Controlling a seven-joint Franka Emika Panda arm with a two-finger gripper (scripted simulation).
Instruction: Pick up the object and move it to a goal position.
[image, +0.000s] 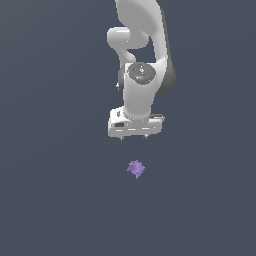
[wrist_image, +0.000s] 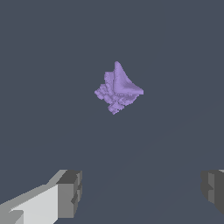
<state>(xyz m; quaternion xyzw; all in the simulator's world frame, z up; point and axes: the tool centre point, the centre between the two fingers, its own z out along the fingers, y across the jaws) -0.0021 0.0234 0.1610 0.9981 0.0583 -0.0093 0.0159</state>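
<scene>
The object (image: 136, 169) is a small light-purple lumpy clump lying on the dark grey floor in the exterior view. My white gripper (image: 134, 137) hangs above and behind it, well apart from it, pointing down. In the wrist view the object (wrist_image: 118, 89) shows with a smooth pointed ridge and a bumpy side. My gripper (wrist_image: 140, 192) stands open there, its two grey fingertips (wrist_image: 70, 192) wide apart with nothing between them. The object is narrower than the gap between the fingers.
The white arm (image: 142, 45) rises toward the top of the exterior view. A plain dark grey floor (image: 55, 200) surrounds the object on all sides. No goal marker shows in either view.
</scene>
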